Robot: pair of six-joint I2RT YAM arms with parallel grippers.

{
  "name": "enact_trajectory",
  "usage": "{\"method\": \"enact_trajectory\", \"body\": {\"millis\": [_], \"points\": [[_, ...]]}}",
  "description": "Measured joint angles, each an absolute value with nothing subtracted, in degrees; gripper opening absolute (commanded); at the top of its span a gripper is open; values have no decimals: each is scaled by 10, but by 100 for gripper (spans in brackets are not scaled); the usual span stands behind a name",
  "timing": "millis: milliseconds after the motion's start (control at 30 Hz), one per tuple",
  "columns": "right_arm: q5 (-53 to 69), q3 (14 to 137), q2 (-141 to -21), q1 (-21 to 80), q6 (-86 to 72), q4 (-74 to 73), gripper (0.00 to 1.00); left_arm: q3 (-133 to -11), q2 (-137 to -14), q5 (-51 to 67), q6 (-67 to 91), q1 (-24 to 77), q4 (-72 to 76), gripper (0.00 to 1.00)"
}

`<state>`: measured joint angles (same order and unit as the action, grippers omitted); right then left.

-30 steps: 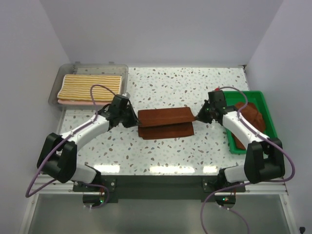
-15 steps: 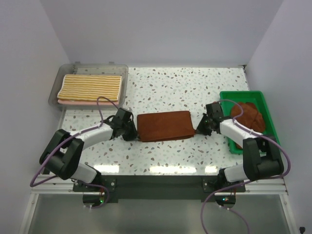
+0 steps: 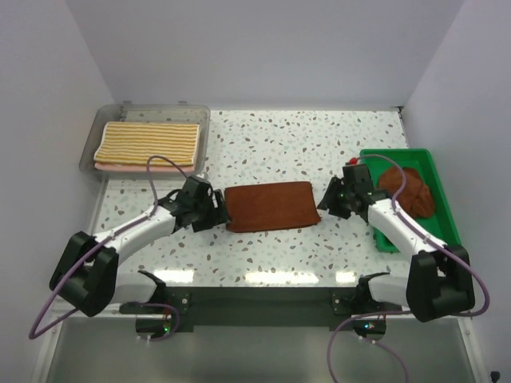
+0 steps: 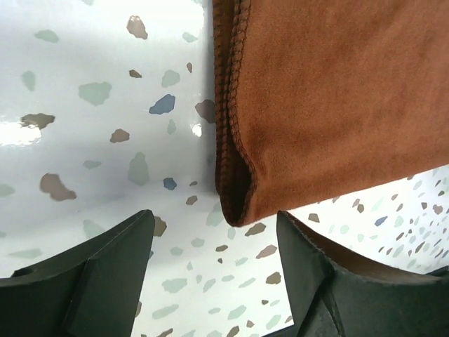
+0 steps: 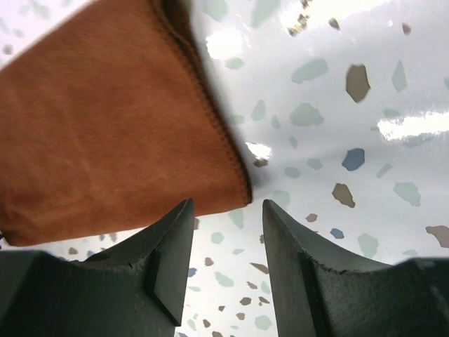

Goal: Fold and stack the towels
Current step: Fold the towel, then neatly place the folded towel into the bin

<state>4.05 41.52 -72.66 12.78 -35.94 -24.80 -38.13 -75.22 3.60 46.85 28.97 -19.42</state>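
Observation:
A brown towel (image 3: 270, 206) lies folded flat in the middle of the table. My left gripper (image 3: 217, 211) stands open just off its left edge, holding nothing. In the left wrist view the towel's folded corner (image 4: 330, 105) sits just ahead of the open left gripper (image 4: 214, 239). My right gripper (image 3: 327, 199) is open beside the towel's right edge. In the right wrist view the towel's corner (image 5: 112, 119) lies just beyond the right gripper (image 5: 228, 217), apart from it. A yellow striped towel (image 3: 148, 144) lies folded on a pink one in the clear bin (image 3: 201, 120).
A green bin (image 3: 435, 171) at the right edge holds a crumpled brown towel (image 3: 409, 191). The clear bin stands at the back left. Speckled tabletop (image 3: 319, 144) stretches behind the folded towel. Purple walls close in the sides and back.
Both grippers lowered the towel's raised layer onto the lower one, then opened and let it go. The towel now lies flat and folded.

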Motion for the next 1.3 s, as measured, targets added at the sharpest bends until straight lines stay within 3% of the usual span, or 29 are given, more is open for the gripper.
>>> {"method": "enact_trajectory", "body": {"millis": [100, 233, 433, 633, 1000, 1300], "points": [[41, 439, -709, 136, -348, -252, 43, -400, -729, 19, 467, 290, -225, 68], [57, 452, -710, 157, -344, -234, 36, -446, -724, 8, 455, 293, -239, 47], [62, 450, -766, 202, -350, -182, 33, -517, -786, 14, 437, 332, -209, 33], [56, 411, -807, 209, -363, -118, 32, -506, -879, 27, 424, 358, -180, 22], [52, 332, -797, 209, -387, -58, 34, -436, -879, 17, 422, 357, -151, 20], [39, 306, -742, 209, -394, -89, 36, -394, -807, -13, 418, 358, -154, 45]]}}
